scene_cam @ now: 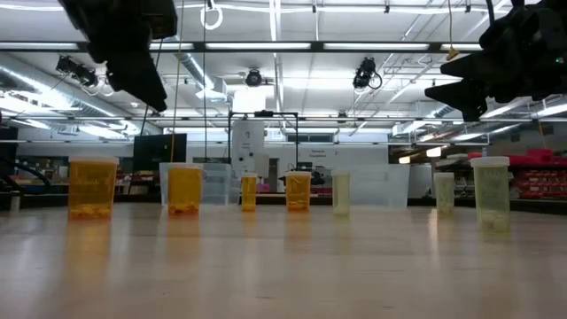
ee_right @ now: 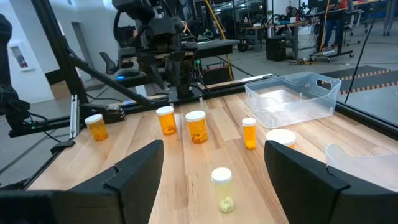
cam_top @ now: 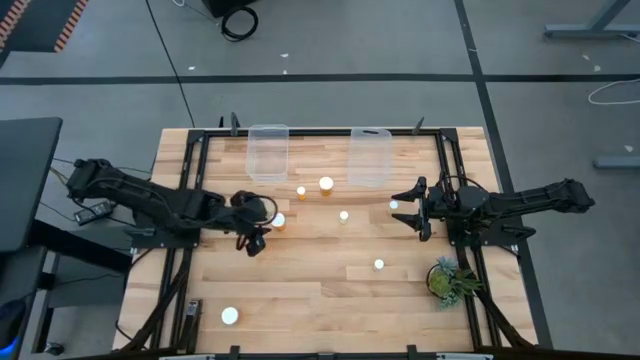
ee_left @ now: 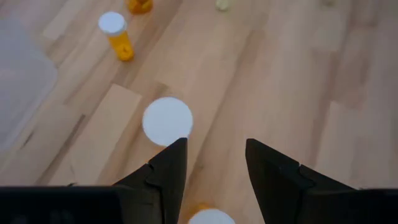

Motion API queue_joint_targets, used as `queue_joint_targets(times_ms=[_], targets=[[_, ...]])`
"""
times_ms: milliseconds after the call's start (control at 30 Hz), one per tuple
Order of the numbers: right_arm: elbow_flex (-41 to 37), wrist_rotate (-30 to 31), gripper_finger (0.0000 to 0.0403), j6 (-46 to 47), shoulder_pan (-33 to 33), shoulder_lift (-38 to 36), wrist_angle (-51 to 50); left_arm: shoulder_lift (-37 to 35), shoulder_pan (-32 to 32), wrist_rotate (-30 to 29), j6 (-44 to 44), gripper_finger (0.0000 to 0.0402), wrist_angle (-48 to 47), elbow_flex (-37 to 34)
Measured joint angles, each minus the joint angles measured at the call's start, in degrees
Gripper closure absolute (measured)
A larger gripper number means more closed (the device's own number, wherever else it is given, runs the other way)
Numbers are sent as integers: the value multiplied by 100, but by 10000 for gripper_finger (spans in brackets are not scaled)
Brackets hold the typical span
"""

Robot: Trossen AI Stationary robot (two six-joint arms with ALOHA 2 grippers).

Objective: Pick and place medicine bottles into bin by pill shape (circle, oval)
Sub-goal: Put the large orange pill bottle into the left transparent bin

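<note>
Several small amber medicine bottles with white caps stand upright on the wooden table [cam_top: 300,290], among them one at the middle [cam_top: 326,184] and one near the front edge [cam_top: 230,316]. My left gripper [ee_left: 214,144] hovers open above the table, slanting down, just left of a bottle [cam_top: 279,221] whose cap [ee_left: 168,121] shows beside one fingertip. Another white cap [ee_left: 211,218] peeks out below, between the finger bases. My right gripper [ee_right: 213,146] waits open and level at the right, behind a pale bottle [ee_right: 222,186]. Nothing is between either gripper's fingertips.
Two clear plastic bins [cam_top: 268,152] [cam_top: 369,157] stand side by side at the table's far edge. A small green potted plant [cam_top: 450,280] sits near the right arm's base. Black frame rails [cam_top: 190,200] run along the table's left and right sides. Bare wood lies toward the near edge.
</note>
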Motion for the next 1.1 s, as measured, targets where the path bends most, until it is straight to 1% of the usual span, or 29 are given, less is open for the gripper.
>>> queue_joint_targets(times_ms=[100,167,267,467,633,800,1000,1100], targets=[[0,0,118,0,-2,2,0,363,142,4,48,227,-106,261],[2,0,118,0,-1,2,-3,573,249,85,180,219,-198,405],[2,0,118,0,0,0,-13,816,414,234,299,196,-264,533],[-1,0,118,0,0,2,-46,1083,790,761,331,143,-330,565],[0,0,118,0,-2,2,-94,1142,1095,984,380,115,-410,565],[2,0,118,0,0,2,-94,1142,1340,1192,523,114,-500,565],[2,0,118,0,-1,2,-94,1142,1713,1862,433,126,-859,565],[0,0,118,0,-2,2,-94,1159,1800,1932,381,125,-872,564]])
